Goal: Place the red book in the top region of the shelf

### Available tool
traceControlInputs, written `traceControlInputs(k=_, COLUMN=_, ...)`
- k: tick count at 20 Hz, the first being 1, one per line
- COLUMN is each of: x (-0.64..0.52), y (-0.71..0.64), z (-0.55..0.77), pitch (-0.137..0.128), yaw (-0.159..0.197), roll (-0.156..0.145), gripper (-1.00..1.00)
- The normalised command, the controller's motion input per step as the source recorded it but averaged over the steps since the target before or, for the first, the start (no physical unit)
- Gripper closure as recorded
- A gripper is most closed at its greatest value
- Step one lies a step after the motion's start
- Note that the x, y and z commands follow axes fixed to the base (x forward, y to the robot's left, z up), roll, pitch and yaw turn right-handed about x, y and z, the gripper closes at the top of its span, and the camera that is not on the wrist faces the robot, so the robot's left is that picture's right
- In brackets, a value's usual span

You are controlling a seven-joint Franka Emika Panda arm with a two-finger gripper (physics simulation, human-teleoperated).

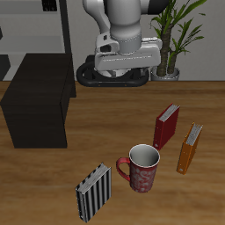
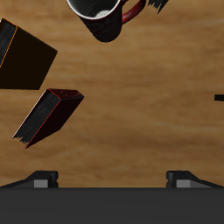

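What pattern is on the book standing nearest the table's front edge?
Black-and-white vertical stripes on the striped book, clearest in the exterior view.

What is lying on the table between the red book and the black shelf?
Nothing: in the exterior view, only bare wooden table lies between the red book and the shelf. The mug stands nearer the front edge.

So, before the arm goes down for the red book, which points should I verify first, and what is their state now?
1. Gripper open: ok, the fingers stand wide apart with nothing between them.
2. Red book upright and free to grasp: ok, nothing touches it.
3. Gripper over the red book: not ok, the book lies off to one side of the fingers.
4. Mug and orange book apart from the red book: ok, but both are near.
5. Top of the shelf free: ok, nothing lies on it.
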Motion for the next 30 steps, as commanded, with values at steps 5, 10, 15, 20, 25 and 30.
traceControlInputs(k=5, x=0.11, y=0.45, z=0.04, pitch=-0.1, yaw=-0.106, roll=-0.069, gripper=-1.0)
traceControlInputs(k=10, x=0.12, y=0.5, z=-0.07, pitch=-0.073, yaw=-0.083, roll=-0.043, gripper=-1.0)
traceControlInputs(k=15, x=0.14, y=0.33, z=-0.15, pitch=-0.003, yaw=-0.074, roll=-0.012, gripper=-1.0)
traceControlInputs(k=20, x=0.13, y=0.14, z=-0.16, pitch=0.016, yaw=-0.038, roll=0.001, gripper=-1.0)
traceControlInputs(k=25, x=0.16, y=-0.02, z=-0.19, pitch=-0.01, yaw=-0.067, roll=-0.036, gripper=-1.0)
traceControlInputs(k=30, x=0.02, y=0.04, z=-0.16, pitch=0.003, yaw=-0.089, roll=-0.008, gripper=-1.0)
